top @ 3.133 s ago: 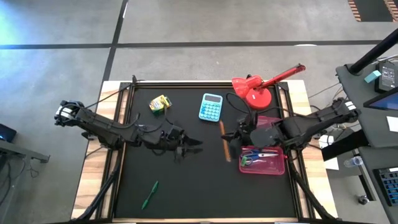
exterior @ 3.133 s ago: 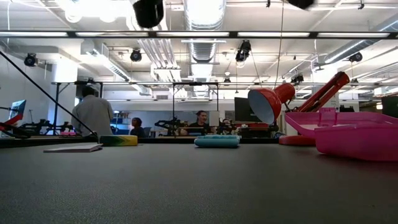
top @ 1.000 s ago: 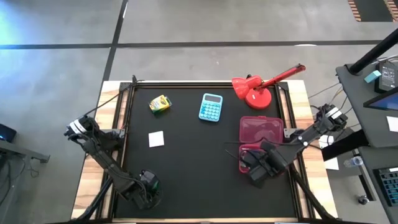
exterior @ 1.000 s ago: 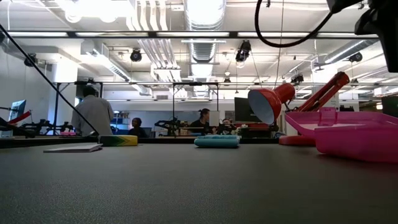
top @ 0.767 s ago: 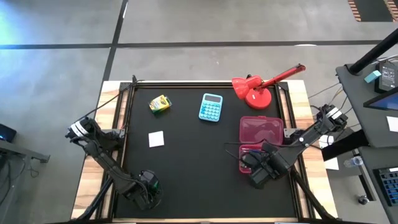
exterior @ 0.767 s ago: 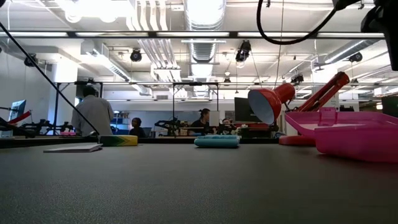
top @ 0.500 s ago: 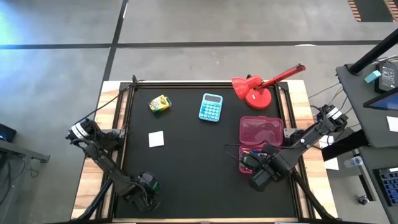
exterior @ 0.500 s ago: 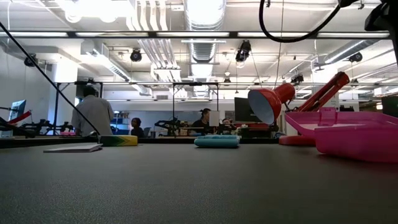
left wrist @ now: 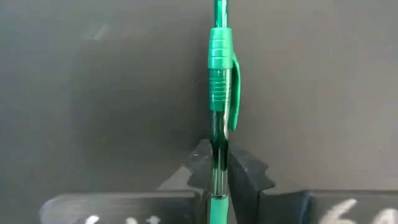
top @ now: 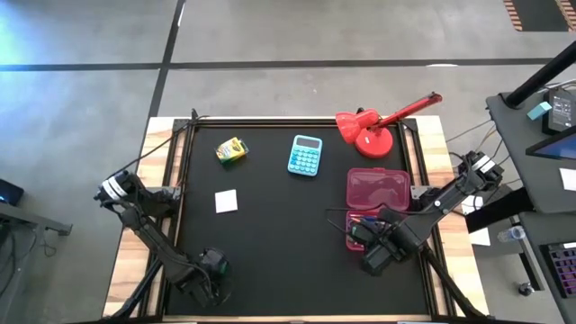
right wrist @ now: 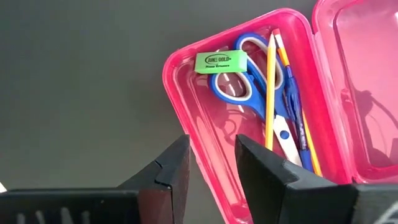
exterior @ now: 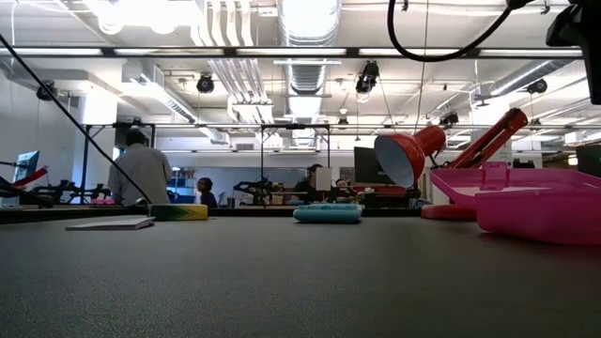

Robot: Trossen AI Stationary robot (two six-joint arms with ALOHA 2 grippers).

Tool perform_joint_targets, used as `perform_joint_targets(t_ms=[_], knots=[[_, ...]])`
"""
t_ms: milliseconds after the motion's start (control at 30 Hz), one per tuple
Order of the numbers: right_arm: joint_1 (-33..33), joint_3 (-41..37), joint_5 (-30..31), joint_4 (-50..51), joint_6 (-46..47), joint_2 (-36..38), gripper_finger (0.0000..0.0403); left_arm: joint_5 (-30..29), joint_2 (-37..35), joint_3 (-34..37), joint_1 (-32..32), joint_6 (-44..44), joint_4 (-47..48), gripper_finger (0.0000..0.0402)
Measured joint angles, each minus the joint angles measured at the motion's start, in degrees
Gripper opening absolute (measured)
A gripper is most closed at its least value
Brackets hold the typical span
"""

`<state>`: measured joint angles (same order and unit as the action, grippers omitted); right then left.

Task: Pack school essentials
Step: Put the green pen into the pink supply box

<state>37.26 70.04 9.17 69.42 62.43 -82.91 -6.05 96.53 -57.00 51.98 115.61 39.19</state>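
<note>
A green pen (left wrist: 221, 74) lies on the black mat near the table's near-left corner. My left gripper (left wrist: 221, 163) is shut on it; in the high view my left gripper (top: 211, 270) hides the pen. An open pink case (top: 378, 189) lies at the right. In it lie a green eraser (right wrist: 221, 61), blue-handled scissors (right wrist: 249, 87), two orange pencils (right wrist: 272, 93) and a blue pen (right wrist: 297, 118). My right gripper (right wrist: 212, 165) hangs open above the case's near end (top: 373, 247), with nothing between its fingers. My left gripper pinches the pen's clear barrel (left wrist: 217, 140) between its two fingers, just short of the green clip. The fingers come from above, pointing steeply down, one on each side of the barrel. The pen looks level on the mat; whether it is lifted, I cannot tell.
A pale paper note (top: 225, 200) lies on the mat at mid-left. A yellow-green box (top: 231, 150), a light-blue calculator (top: 306, 155) and a red desk lamp (top: 369, 130) stand along the far side. People stand in the room beyond the table (exterior: 141, 169).
</note>
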Motion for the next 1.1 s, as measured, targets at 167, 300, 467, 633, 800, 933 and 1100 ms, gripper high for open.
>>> perform_joint_targets(t_ms=[167, 300, 467, 633, 800, 933, 1100], knots=[[0.00, -0.02, -0.02, -6.89, -1.86, 0.00, 0.0114, -11.02, -4.46, -2.42, -1.89, -6.36, -0.35, 0.0014], [0.00, -0.02, -0.04, -19.77, -6.60, 0.00, 0.0114, -21.52, -7.65, -3.82, -5.21, -15.80, -5.23, 0.0014], [-0.12, -0.02, 0.30, -42.15, -15.72, 0.00, 0.0114, -27.25, -10.01, -4.12, -11.20, -34.74, -18.46, 0.0014], [-0.13, -0.02, 5.40, -61.47, -24.92, 0.41, 0.0114, -27.49, -11.41, -6.09, -15.63, -56.79, -33.25, 0.0014], [-0.13, -0.02, 20.65, -63.00, -26.89, 4.45, 0.0114, -27.32, -14.85, -9.71, -17.97, -70.43, -34.64, 0.0014], [-0.95, -0.03, 30.32, -62.60, -24.94, 8.23, 0.0117, -27.50, -16.68, -11.43, -19.85, -77.09, -34.59, 0.0013], [-3.80, -0.03, 29.49, -67.21, -25.05, 9.60, 0.0150, -26.93, -17.14, -12.13, -22.14, -79.03, -35.68, 0.0013]])
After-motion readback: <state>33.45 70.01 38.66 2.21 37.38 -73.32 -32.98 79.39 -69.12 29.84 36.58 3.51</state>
